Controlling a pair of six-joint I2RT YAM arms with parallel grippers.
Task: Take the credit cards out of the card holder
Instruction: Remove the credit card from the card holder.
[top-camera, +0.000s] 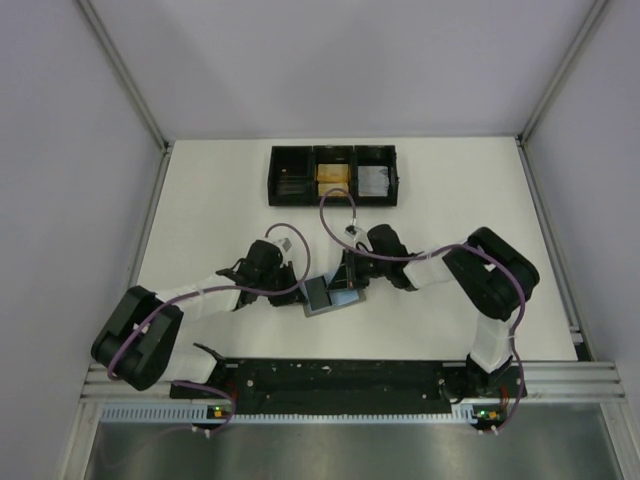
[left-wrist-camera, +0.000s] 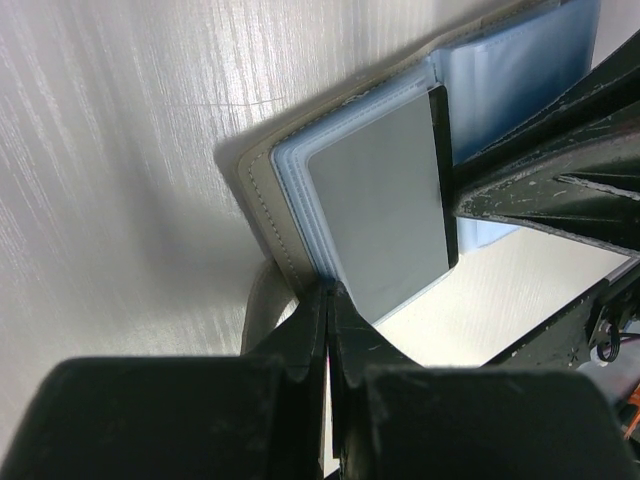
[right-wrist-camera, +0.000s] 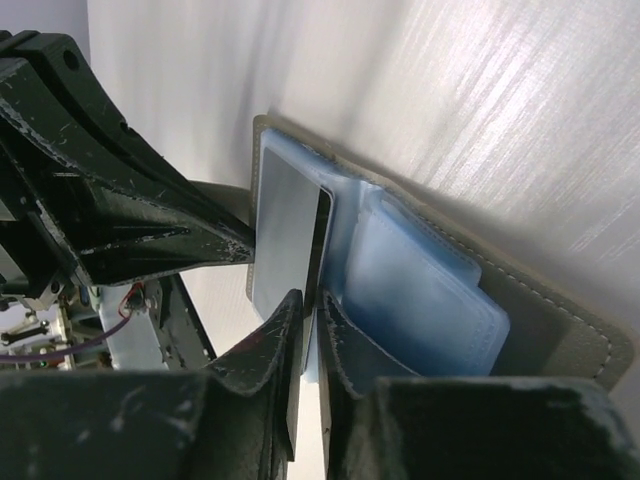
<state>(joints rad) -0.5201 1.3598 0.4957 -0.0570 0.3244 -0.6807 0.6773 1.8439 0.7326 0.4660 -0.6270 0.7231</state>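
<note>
Open card holder (top-camera: 340, 302) lies mid-worktop (top-camera: 215, 195) toward the near edge; left hand (left-wrist-camera: 329, 292) pinched tight on its cover edge, apparently anchoring it, while right hand (right-wrist-camera: 310, 305) grips the grey card (left-wrist-camera: 385, 200) for pulling.

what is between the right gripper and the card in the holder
Nothing visible: the right gripper pinches the credit card at its edge; the left gripper clamps the card holder off to one side.

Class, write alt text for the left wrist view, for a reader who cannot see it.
An open grey card holder lies on a white table, a silvery credit card on its light-blue sleeves. The left pincer nips the holder's near edge while the right pincer meets the card's dark-striped edge from the right.
</note>
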